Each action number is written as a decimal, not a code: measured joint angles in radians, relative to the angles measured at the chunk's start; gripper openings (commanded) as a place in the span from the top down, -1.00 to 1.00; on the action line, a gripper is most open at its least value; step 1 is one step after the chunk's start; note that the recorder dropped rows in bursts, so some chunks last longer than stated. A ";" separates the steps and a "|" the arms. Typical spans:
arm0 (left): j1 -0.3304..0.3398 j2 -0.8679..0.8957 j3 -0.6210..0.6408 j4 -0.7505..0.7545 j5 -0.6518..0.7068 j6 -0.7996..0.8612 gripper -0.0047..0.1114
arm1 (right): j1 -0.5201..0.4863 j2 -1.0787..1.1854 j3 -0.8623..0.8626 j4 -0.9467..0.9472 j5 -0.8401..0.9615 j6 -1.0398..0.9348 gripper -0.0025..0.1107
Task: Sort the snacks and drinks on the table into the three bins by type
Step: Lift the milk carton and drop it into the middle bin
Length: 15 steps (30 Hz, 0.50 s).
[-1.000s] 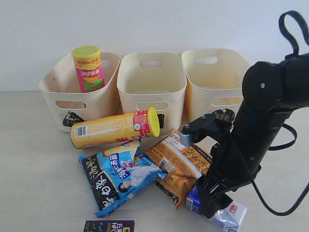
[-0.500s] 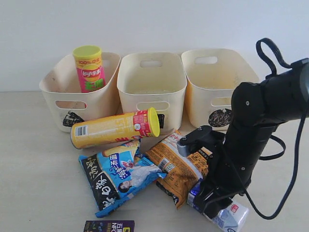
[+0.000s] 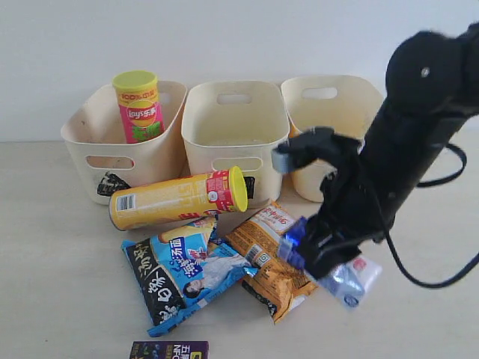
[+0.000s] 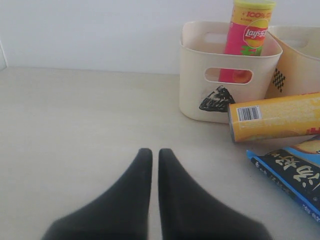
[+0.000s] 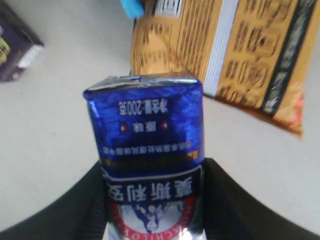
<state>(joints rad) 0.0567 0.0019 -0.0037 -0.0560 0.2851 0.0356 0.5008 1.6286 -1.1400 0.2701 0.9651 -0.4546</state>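
Note:
My right gripper (image 3: 323, 263) (image 5: 152, 172) is shut on the blue-and-white carton (image 3: 352, 278) (image 5: 149, 150) and holds it above the table (image 3: 60, 284), beside the orange-brown bag (image 3: 277, 250) (image 5: 240, 55). The yellow tube (image 3: 178, 198) (image 4: 277, 117) lies on its side before the bins. Below it lies the blue-black-white bag (image 3: 179, 273) (image 4: 292, 175). The pink-green tube (image 3: 138, 106) (image 4: 250, 37) stands in the left bin (image 3: 120, 161) (image 4: 200, 85). The dark purple carton (image 3: 168, 350) (image 5: 15, 47) lies at the front edge. My left gripper (image 4: 151, 152) is shut and empty, low over bare table.
The middle bin (image 3: 234, 138) holds nothing that I can see. My right arm (image 3: 404, 149) partly covers the right bin (image 3: 329, 112), whose inside I cannot see fully. Bare table lies to the left of the snack pile and at the far right.
My right gripper has risen off the table with the blue-and-white carton, which lay at the table's front right before. The arm has swung up in front of the right bin.

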 measured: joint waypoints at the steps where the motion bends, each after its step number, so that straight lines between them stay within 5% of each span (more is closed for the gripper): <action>1: 0.000 0.000 0.000 0.000 0.000 0.000 0.85 | 0.000 -0.016 -0.024 0.000 -0.005 0.007 0.96; 15: 0.000 0.000 0.000 0.000 0.000 0.000 0.85 | 0.000 0.030 -0.296 0.056 -0.514 0.151 0.96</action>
<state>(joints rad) 0.0567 0.0019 -0.0037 -0.0560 0.2851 0.0356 0.5008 1.6589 -1.4360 0.3258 0.4513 -0.3035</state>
